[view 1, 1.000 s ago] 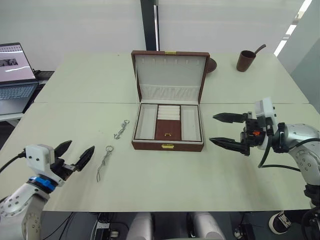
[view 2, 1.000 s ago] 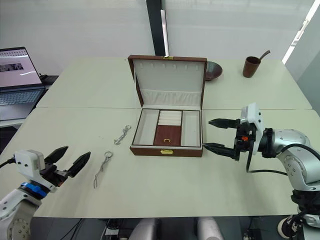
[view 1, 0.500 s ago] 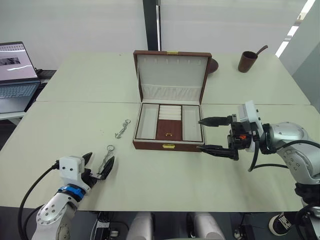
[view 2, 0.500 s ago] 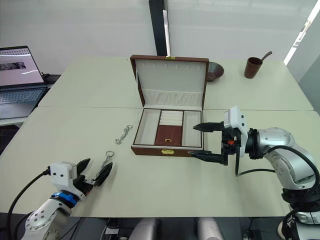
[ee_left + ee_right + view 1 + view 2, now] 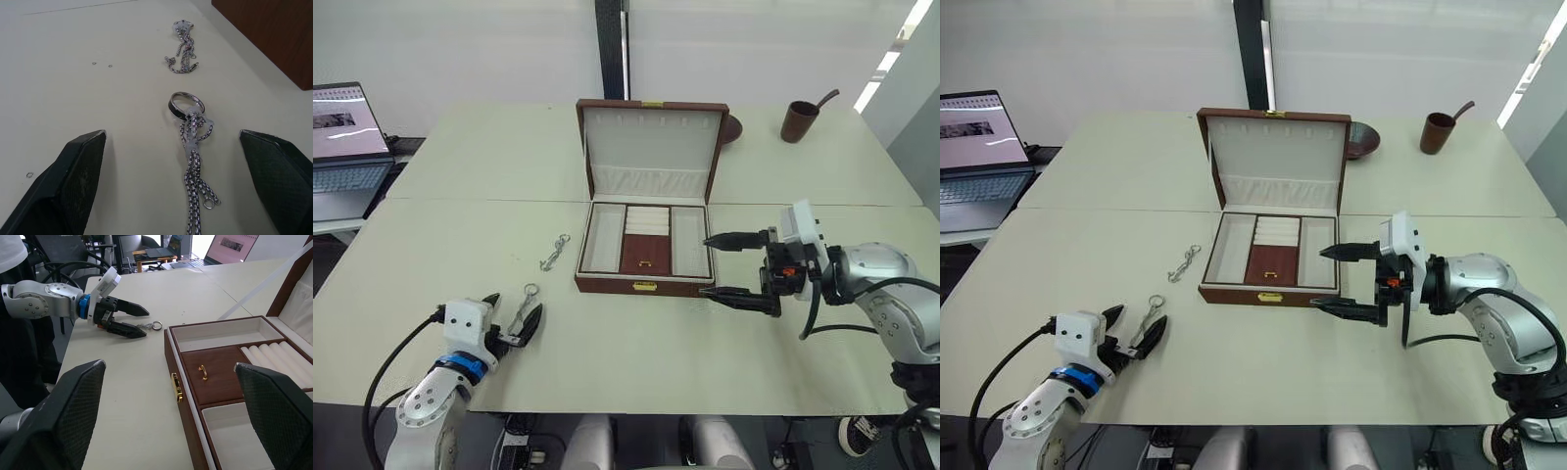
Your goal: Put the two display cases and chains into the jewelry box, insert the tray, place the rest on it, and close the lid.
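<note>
The jewelry box (image 5: 644, 285) stands at the table's middle with its lid (image 5: 651, 147) raised. The tray (image 5: 644, 253) sits inside it, cream side compartments around a brown middle with a gold piece. Two chains lie left of the box. The farther chain (image 5: 552, 253) is near the box's left wall. The nearer chain (image 5: 193, 147), ring end toward the box, lies between the open fingers of my left gripper (image 5: 516, 311). My right gripper (image 5: 705, 265) is open at the box's front right corner, holding nothing. The display cases are out of view.
A laptop (image 5: 347, 137) sits off the table's far left. A brown cup (image 5: 796, 119) with a handle sticking out stands at the back right. A dark bowl (image 5: 728, 127) is behind the lid. The table's front edge runs just behind my left gripper.
My left gripper moved right and down, and its fingers now straddle the nearer chain. My right gripper moved left to the box's front right corner. Both stayed open.
</note>
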